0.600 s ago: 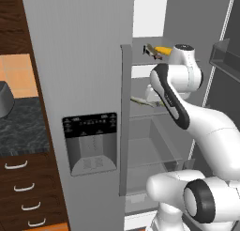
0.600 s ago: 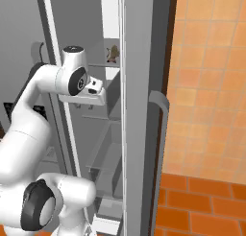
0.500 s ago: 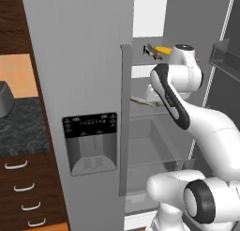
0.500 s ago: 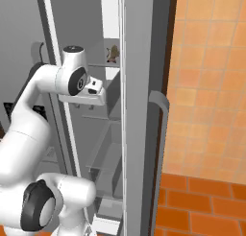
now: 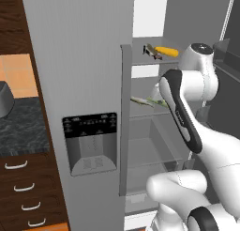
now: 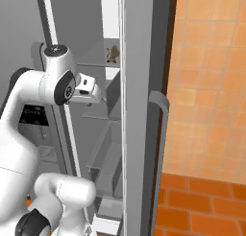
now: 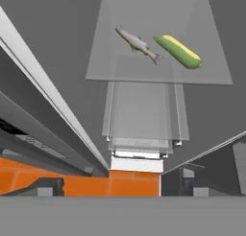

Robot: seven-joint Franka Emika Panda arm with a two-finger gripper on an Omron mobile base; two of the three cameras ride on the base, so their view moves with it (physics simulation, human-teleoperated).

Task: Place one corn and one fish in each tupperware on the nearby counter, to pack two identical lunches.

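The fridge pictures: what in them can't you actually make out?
- Brownish item on the upper shelf, right base view: too small to name.
- Dark thing beside the yellow corn, left base view: too small.
- Grey object, left base view: cut off by the edge.
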